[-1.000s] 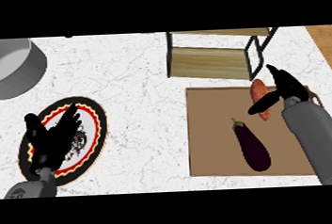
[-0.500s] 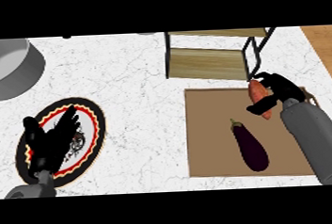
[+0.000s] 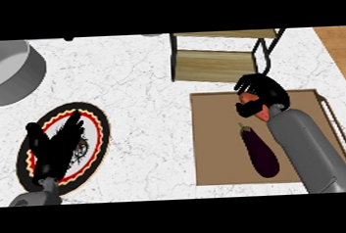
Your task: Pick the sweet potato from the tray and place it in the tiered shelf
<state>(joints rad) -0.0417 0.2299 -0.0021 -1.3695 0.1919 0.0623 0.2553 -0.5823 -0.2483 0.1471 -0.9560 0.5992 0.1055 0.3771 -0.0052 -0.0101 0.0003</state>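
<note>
Sweet potato (image 3: 261, 113) sits gripped by the right robot hand (image 3: 260, 92) over the tray (image 3: 220, 136); no writing shows.

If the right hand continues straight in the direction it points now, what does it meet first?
Probably the tiered shelf: the right hand, curled round the sweet potato, points up the view toward its lower board. Its height over that board is unclear.

The black right hand (image 3: 260, 96) hides most of the orange sweet potato (image 3: 263, 114); the grey metal pot (image 3: 8, 71) runs off the left edge.
</note>
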